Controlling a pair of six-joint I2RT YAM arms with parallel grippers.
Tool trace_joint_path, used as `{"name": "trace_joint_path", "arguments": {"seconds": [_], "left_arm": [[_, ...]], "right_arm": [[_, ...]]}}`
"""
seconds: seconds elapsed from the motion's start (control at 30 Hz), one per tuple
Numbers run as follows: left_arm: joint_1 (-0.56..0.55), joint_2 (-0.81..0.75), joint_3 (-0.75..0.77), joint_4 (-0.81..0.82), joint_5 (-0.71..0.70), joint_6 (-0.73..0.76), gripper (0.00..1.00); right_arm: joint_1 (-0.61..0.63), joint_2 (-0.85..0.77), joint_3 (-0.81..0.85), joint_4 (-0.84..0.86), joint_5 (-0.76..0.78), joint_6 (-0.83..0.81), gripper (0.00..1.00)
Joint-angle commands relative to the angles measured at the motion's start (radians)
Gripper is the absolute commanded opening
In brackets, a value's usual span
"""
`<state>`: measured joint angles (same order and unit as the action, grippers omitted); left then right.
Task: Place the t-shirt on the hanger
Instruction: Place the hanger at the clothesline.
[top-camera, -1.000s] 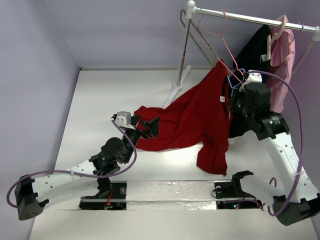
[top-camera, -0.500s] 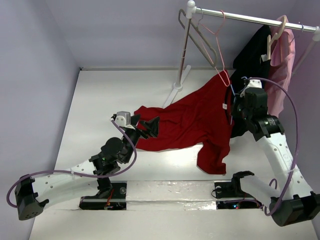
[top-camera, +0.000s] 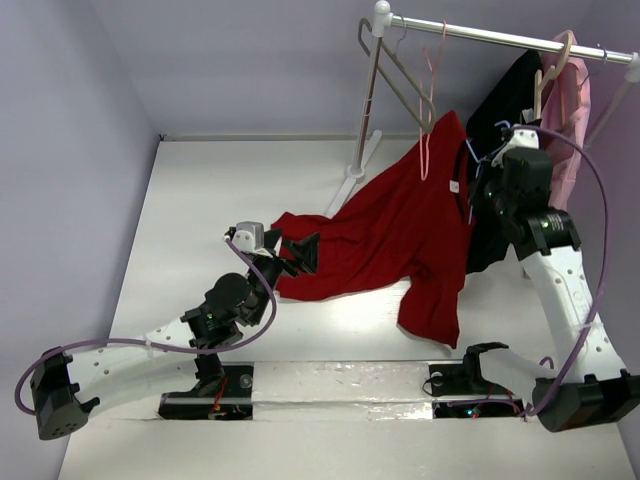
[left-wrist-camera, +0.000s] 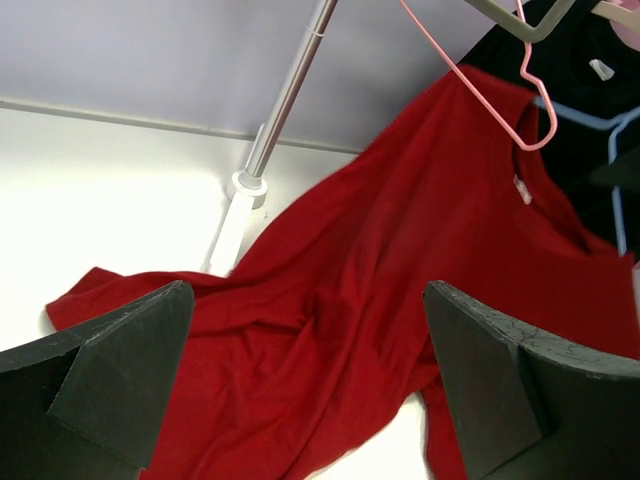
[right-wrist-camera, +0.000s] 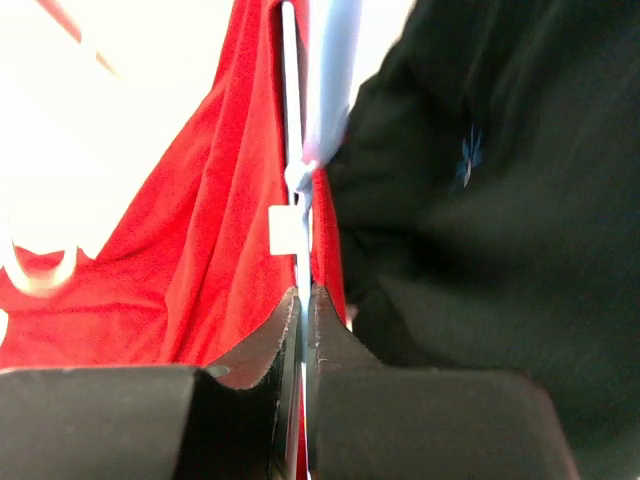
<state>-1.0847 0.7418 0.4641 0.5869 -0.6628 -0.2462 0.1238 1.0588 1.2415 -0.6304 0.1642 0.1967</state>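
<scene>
The red t-shirt (top-camera: 390, 235) lies spread on the table, its collar end lifted toward the rack. My right gripper (top-camera: 482, 172) is shut on the thin light-blue wire of the hanger (top-camera: 480, 152) at that collar. In the right wrist view the wire of the hanger (right-wrist-camera: 325, 90) runs up from the right gripper (right-wrist-camera: 303, 300), with the shirt's white neck label (right-wrist-camera: 285, 228) and the red cloth of the t-shirt (right-wrist-camera: 220, 210) right against it. My left gripper (top-camera: 298, 252) stands open above the shirt's lower left part. The t-shirt (left-wrist-camera: 330, 330) is not in the gap of the left gripper (left-wrist-camera: 310, 400).
A rack rail (top-camera: 500, 38) on a post (top-camera: 368, 110) crosses the back right. A grey hanger (top-camera: 395, 75) and a pink hanger (top-camera: 428, 110) hang on it, beside a black garment (top-camera: 505, 95) and a pink garment (top-camera: 572, 110). Walls close in the left and back.
My right arm has raised the hanger and the shirt's collar up and toward the rail. The pink hanger has swung. The left arm has stayed still.
</scene>
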Motion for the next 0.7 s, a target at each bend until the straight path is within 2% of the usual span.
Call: {"name": "trace_joint_path", "arguments": {"seconds": [0.0,0.33,0.67], "left_arm": [[0.005,-0.007,-0.013,0.051,-0.001,-0.008,0.99],[0.014,-0.009,-0.019,0.053,-0.003,-0.01,0.99],[0.023,-0.027,-0.027,0.056,0.0,-0.015,0.99]], "right_arm": [[-0.007,0.047,0.171,0.064,0.029,-0.037,0.0],[-0.016,0.283,0.487,0.093,0.081,-0.109,0.0],[-0.055,0.383,0.615,0.164,0.09,-0.164,0.0]]}}
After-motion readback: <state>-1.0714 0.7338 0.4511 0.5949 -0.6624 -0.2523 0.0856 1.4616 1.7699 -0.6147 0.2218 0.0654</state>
